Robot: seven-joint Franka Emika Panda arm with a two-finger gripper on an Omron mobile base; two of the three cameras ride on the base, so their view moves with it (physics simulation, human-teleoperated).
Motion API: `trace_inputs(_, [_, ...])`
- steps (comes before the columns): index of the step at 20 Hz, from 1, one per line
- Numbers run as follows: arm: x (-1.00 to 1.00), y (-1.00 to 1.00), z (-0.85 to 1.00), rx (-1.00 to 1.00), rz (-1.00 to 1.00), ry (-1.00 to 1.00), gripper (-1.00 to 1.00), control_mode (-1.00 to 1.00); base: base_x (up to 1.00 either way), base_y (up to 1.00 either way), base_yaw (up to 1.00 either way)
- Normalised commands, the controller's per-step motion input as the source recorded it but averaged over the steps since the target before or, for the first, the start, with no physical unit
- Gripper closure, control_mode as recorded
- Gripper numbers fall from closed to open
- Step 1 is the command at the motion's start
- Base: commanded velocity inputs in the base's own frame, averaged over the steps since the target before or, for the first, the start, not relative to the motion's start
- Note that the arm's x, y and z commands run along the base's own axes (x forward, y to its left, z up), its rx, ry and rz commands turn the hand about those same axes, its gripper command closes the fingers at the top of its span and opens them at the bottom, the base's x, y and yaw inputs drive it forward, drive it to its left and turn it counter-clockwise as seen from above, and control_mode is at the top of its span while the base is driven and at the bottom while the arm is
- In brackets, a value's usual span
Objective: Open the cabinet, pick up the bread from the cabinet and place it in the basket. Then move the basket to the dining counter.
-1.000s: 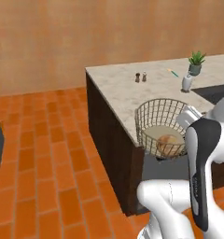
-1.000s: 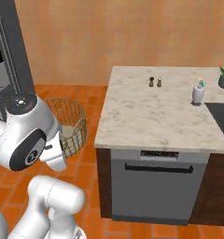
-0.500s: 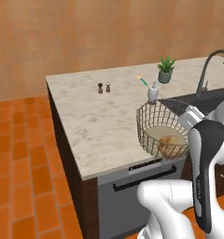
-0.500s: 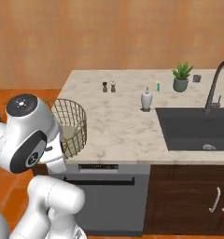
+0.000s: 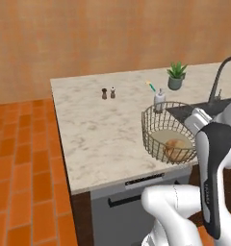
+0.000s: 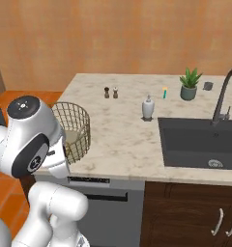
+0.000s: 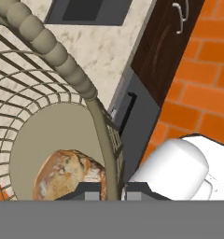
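Observation:
My gripper is shut on the rim of the round tan wire basket, one finger inside the wall and one outside. The golden-brown bread lies on the basket's flat base, close to the fingers. The basket hangs by the front left corner of the dining counter, a pale marbled top, partly over its front edge. Whether its base touches the stone I cannot tell. The cabinet is in view.
On the counter stand two small shakers, a soap dispenser and a potted plant. A dark sink with a faucet lies to the right. A dishwasher front sits below; orange brick floor lies left.
The whole picture has shifted as the base drove: the counter now faces me square and closer. The basket with the bread stays in the grip, now at the counter's front corner.

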Motion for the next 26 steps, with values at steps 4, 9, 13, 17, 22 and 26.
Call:
trace_inputs(4, [0.0,0.0,0.0,0.0,0.0,0.0,1.0,1.0,0.35,-0.15,0.25])
trace_inputs(9, [0.0,0.0,0.0,0.0,0.0,0.0,1.0,1.0,0.3,-0.06,0.11])
trace_inputs(13, [0.49,-0.01,0.0,0.0,0.03,0.0,1.0,-1.0,0.27,-0.01,0.04])
trace_inputs(17, [1.0,-0.12,-0.16,0.0,0.06,0.02,1.0,-1.0,0.0,0.0,0.0])
trace_inputs(22, [1.0,-0.29,-0.46,0.0,0.1,0.06,1.0,-1.0,0.0,0.0,0.0])
trace_inputs(26, [1.0,-0.27,-0.62,0.0,0.13,0.09,1.0,-1.0,0.0,0.0,0.0])
